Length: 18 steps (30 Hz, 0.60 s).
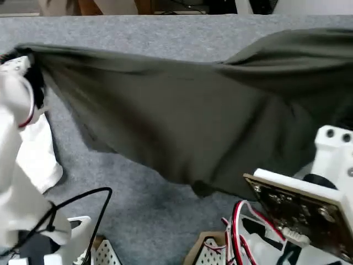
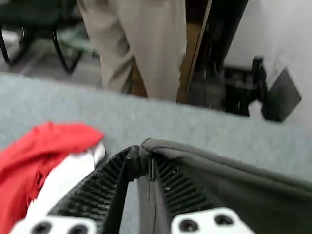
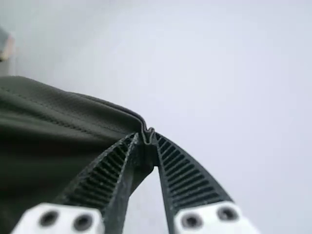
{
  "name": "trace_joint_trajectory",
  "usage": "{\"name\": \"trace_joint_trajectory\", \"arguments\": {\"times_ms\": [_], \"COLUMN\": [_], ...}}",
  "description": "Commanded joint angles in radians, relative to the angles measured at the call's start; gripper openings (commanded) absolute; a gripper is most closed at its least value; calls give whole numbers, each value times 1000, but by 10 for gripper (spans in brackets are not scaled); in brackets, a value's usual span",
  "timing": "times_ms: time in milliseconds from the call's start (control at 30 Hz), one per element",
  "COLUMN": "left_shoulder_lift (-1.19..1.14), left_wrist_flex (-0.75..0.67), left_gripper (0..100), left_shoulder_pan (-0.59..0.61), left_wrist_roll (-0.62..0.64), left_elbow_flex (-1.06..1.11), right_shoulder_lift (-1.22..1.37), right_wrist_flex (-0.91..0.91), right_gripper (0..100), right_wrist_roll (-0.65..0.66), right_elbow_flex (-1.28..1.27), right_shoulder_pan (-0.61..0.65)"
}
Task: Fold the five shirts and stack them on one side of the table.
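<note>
A dark olive shirt (image 1: 187, 121) hangs stretched above the grey table, held up at both ends. My left gripper (image 2: 145, 161) is shut on one edge of the olive shirt (image 2: 219, 175), pinching the hem between its black ribbed fingers (image 2: 112, 180). My right gripper (image 3: 146, 141) is shut on another edge of the olive shirt (image 3: 53, 141), lifted high against a pale wall. In the high view the left arm (image 1: 16, 99) stands at the left end of the cloth and the right arm (image 1: 325, 182) at the lower right.
A red shirt (image 2: 34, 151) and a white shirt (image 2: 63, 180) lie on the grey table (image 2: 204, 126) beyond the left gripper. White cloth (image 1: 36, 152) lies at the left in the high view. A person's legs stand behind the far edge.
</note>
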<state>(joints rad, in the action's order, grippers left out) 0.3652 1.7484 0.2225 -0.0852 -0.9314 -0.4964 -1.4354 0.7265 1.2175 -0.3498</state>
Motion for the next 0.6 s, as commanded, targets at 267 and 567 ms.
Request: {"name": "trace_joint_trajectory", "arguments": {"times_ms": [267, 567], "left_shoulder_lift": [73, 163], "left_wrist_flex": [11, 11], "left_gripper": [19, 19], "left_shoulder_pan": [26, 28], "left_wrist_roll": [3, 2], "left_elbow_flex": [-43, 135], "right_shoulder_lift": [30, 25], "right_wrist_flex": [-11, 17], "right_gripper": [6, 5], "right_wrist_roll": [68, 100], "right_elbow_flex": [8, -94], "right_shoulder_pan": [-53, -56]}}
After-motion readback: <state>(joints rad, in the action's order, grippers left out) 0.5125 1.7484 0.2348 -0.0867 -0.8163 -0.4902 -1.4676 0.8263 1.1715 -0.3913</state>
